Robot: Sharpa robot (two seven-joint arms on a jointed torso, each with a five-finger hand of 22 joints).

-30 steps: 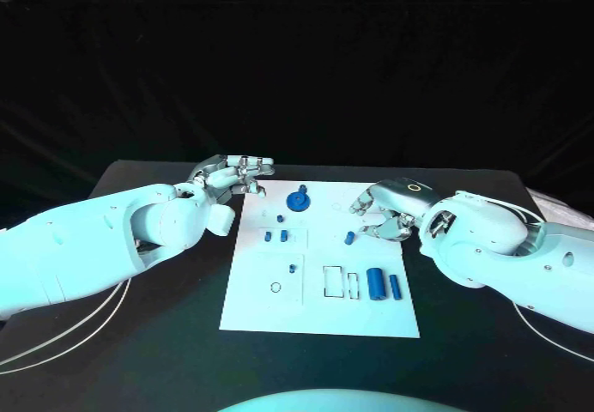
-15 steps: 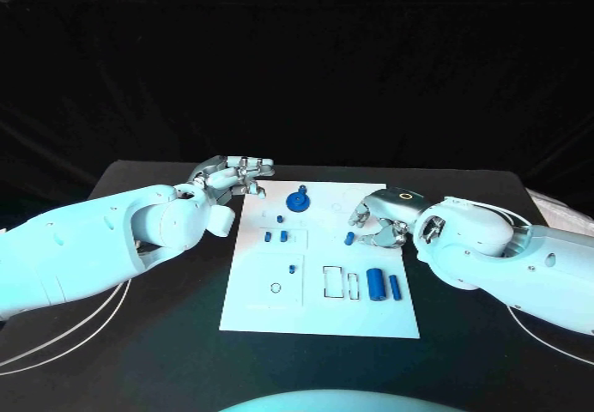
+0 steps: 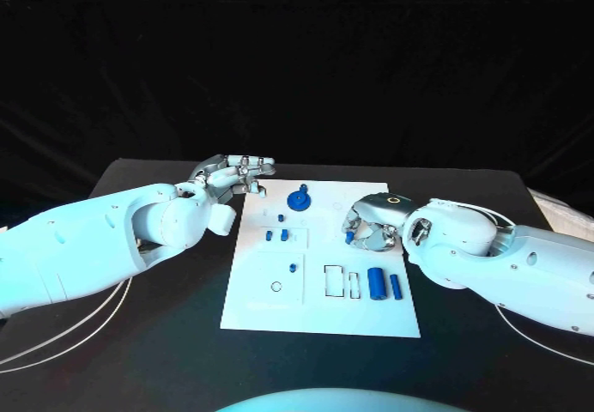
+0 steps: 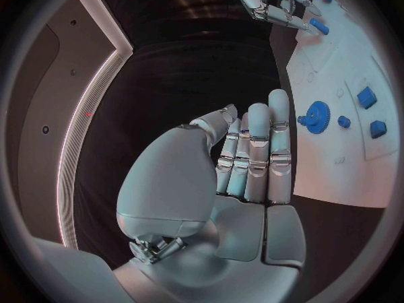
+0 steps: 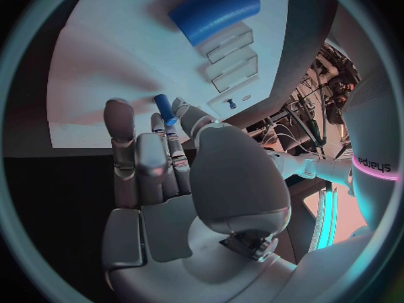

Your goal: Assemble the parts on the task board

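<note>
Right robot hand (image 3: 372, 230): stood over the right-centre of the task board (image 3: 266, 309), fingers curled down around a small blue peg (image 3: 350, 237); the right wrist view had the peg (image 5: 165, 110) at the fingertips (image 5: 118, 111), touching or very nearly so; whether it was truly pinched could not be told

Left robot hand (image 3: 235, 176): hung over the far-left corner of the board, fingers straight and side by side in its own wrist view (image 4: 252, 156), holding nothing

Small blue peg: judged light, rigid, smooth plastic; likely to roll or squirt out of metal fingertips. Best taken across its middle between thumb and one finger, long axis kept free for seating

Blue gear (image 3: 299, 202): near the far edge of the board; stiff, toothed rim gives purchase; take by the rim

Two small blue blocks (image 3: 276, 234): left of centre; light, flat-sided, easy to pinch

Large blue cylinder (image 3: 375, 284) with a slimmer blue pin (image 3: 395, 286) just beside it: near right of the board; smooth, prone to rolling; grip across the barrel

Bench (image 3: 148, 343): black, carrying the board
</note>
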